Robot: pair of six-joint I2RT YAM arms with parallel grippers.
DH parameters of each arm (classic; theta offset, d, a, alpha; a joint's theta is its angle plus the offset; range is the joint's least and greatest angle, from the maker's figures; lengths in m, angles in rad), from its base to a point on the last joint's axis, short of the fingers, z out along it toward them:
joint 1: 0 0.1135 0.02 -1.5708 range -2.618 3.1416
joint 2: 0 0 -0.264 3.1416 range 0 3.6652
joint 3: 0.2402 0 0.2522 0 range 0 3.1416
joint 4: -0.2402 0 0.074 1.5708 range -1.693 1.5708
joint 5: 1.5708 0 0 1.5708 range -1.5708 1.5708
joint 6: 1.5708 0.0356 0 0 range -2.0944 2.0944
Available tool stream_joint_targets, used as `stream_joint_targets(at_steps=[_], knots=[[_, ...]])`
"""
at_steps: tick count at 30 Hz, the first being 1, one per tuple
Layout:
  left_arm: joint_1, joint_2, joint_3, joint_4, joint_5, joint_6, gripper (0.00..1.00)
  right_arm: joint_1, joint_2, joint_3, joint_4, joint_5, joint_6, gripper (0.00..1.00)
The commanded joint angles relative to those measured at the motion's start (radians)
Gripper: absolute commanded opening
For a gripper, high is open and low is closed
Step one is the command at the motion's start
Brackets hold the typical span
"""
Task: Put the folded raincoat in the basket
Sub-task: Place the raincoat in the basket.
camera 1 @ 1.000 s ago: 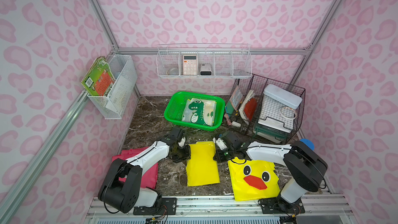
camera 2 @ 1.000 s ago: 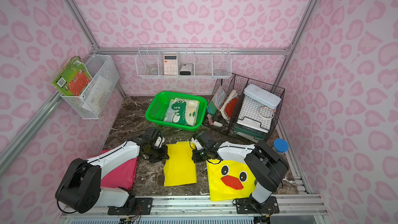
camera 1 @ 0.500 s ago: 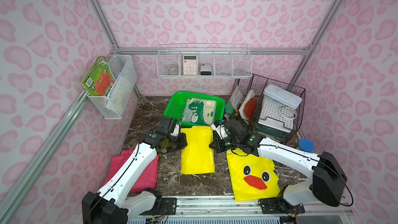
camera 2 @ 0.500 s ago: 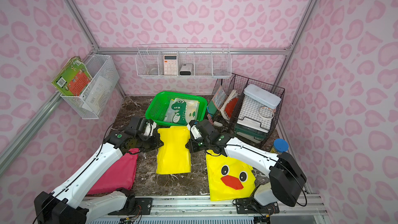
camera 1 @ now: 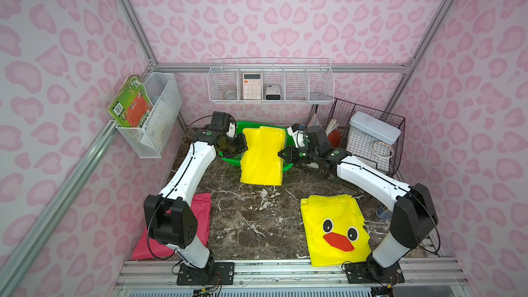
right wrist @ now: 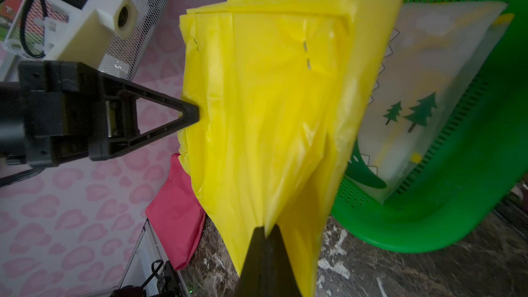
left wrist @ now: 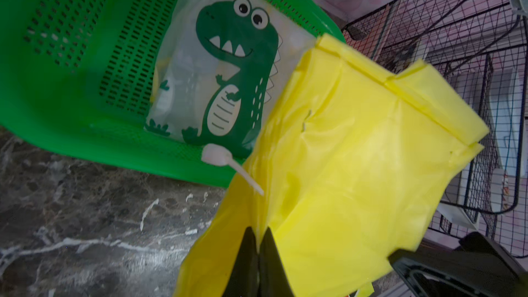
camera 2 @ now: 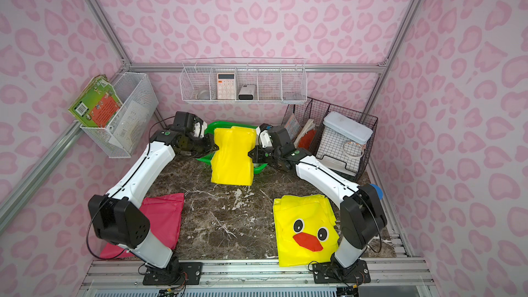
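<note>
At the back of the marble tabletop point(camera 1: 257, 224), 2 robot arms hold the folded yellow raincoat point(camera 1: 261, 155) up between them, above the near rim of the green basket point(camera 1: 286, 167). The left gripper point(camera 1: 243, 149) is pinched tight on 1 side edge of the raincoat, and the right gripper point(camera 1: 281, 154) is clamped on the opposite edge. The raincoat hangs partly over the basket and partly over the tabletop. A dinosaur-print packet point(left wrist: 228, 72) lies inside the basket.

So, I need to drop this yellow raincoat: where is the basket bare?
Bare mesh floor lies between the basket wall and the dinosaur bag. Crowded on the black wire rack side, where that bag lies.
</note>
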Motion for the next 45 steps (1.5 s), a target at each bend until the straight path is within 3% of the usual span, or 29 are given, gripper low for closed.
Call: stream_joint_targets(at_steps=[1, 5, 16, 24, 35, 39, 45], knots=[[0.027, 0.120, 0.106, 0.014, 0.069, 0.037, 0.00, -0.031, 0.066, 0.049, 0.086, -0.057, 0.078, 0.00], [0.068, 0.275, 0.254, 0.008, 0.148, 0.019, 0.00, -0.057, 0.166, 0.127, 0.100, -0.054, 0.097, 0.00], [0.090, 0.512, 0.504, 0.020, 0.139, 0.065, 0.00, -0.094, 0.399, 0.381, 0.012, 0.017, 0.068, 0.00], [0.092, 0.582, 0.552, -0.025, 0.117, 0.102, 0.00, -0.077, 0.468, 0.426, -0.036, 0.014, 0.049, 0.00], [0.093, 0.597, 0.577, -0.096, 0.110, 0.121, 0.00, -0.051, 0.454, 0.346, -0.022, 0.040, 0.039, 0.00], [0.093, 0.583, 0.556, -0.095, 0.107, 0.125, 0.13, -0.053, 0.454, 0.351, -0.031, 0.051, 0.034, 0.04], [0.093, 0.548, 0.556, -0.083, 0.088, 0.131, 0.58, -0.056, 0.457, 0.374, -0.060, 0.070, 0.023, 0.35]])
